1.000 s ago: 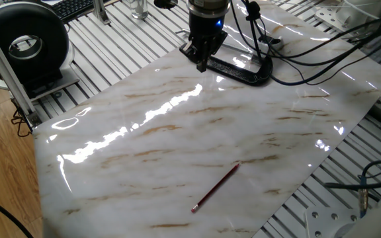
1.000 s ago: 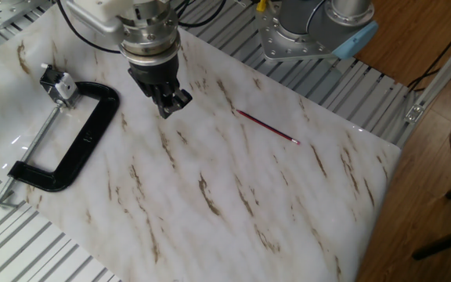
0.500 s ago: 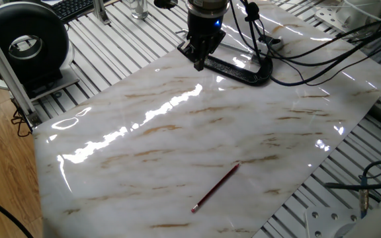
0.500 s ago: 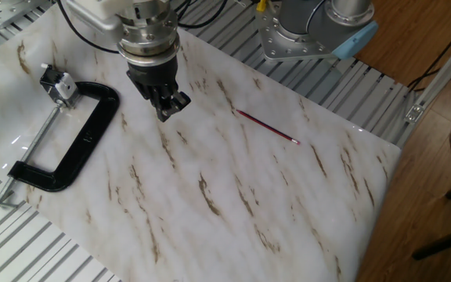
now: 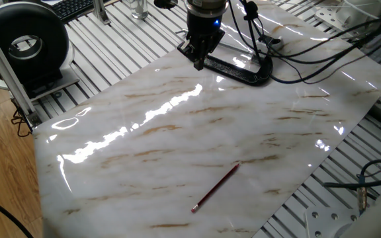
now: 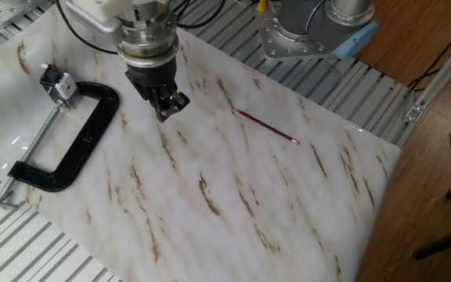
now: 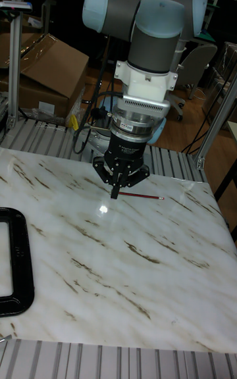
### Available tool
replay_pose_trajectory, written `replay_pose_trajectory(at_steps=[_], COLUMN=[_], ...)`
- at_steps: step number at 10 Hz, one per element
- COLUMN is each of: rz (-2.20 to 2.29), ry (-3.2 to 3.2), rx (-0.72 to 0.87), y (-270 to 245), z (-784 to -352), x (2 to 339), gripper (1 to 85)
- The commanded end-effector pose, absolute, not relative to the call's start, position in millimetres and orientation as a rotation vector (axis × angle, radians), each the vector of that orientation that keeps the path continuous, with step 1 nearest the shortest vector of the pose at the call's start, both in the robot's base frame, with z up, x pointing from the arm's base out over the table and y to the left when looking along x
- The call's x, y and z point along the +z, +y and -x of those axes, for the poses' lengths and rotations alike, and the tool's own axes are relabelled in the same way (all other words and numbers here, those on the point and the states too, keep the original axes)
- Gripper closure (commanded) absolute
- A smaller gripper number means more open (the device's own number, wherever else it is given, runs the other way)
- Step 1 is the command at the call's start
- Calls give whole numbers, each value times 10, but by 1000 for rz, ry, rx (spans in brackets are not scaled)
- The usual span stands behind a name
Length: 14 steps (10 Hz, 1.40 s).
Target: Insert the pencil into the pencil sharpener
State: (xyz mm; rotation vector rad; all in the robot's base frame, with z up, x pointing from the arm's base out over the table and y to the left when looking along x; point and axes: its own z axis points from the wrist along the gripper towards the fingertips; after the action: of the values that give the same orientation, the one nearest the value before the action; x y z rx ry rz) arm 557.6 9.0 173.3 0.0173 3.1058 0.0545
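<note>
The dark red pencil [image 5: 215, 188] [image 6: 266, 125] [image 7: 139, 195] lies flat on the marble sheet [image 5: 177, 139], free of any grip. My gripper [image 5: 199, 61] [image 6: 166, 111] [image 7: 115, 191] hangs point down some way above the sheet, well away from the pencil. Its fingers are pressed together with nothing between them. A small metal block, apparently the pencil sharpener [image 6: 59, 84], is held in the jaw of a black C-clamp [image 6: 77, 141] [image 5: 240, 68]. The gripper hovers close to that clamp.
The clamp's screw bar [image 6: 22, 160] sticks out toward the sheet's edge. A black round device [image 5: 25, 43] stands off the sheet on the slatted table. Black cables [image 5: 323, 39] trail at the back. The arm's base [image 6: 312, 27] sits beyond the pencil.
The gripper has hardly moved. The pencil and the clamp have stayed where they were.
</note>
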Motion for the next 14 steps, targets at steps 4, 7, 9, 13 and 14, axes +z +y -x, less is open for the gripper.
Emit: replay_pose_trajectory(at_steps=[4, 7, 9, 13, 14], rz=[11, -79, -108, -39, 30], ry=[3144, 3097, 3078, 3079, 3094], rx=[88, 124, 132, 102, 98], y=[223, 429, 550, 523, 519], z=[-5823, -5399, -5194, -5000, -4959], x=[1742, 1737, 1728, 1706, 1703], gripper=[847, 847, 847, 847, 847])
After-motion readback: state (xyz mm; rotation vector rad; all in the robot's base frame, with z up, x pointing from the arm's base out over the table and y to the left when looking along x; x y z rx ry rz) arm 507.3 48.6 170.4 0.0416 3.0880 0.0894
